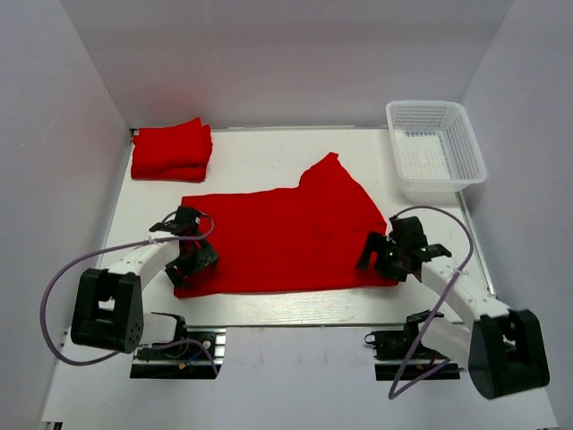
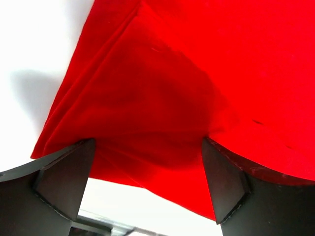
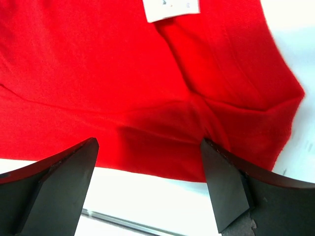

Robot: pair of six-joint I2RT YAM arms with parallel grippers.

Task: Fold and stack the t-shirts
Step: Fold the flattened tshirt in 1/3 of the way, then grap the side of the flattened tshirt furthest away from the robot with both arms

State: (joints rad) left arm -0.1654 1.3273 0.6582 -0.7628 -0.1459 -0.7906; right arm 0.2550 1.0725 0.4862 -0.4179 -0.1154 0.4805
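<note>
A red t-shirt [image 1: 286,237] lies spread on the white table, partly folded, one sleeve pointing to the back. A folded red t-shirt pile [image 1: 172,150] sits at the back left. My left gripper [image 1: 192,260] is open over the shirt's near left corner [image 2: 162,98], jaws wide apart, nothing between them. My right gripper [image 1: 380,258] is open over the shirt's near right corner [image 3: 162,98], jaws wide, empty. A white label [image 3: 172,10] shows on the cloth in the right wrist view.
A white plastic mesh basket [image 1: 436,148] stands at the back right. White walls enclose the table on three sides. The table's metal front edge [image 1: 295,322] runs just below the shirt's near hem.
</note>
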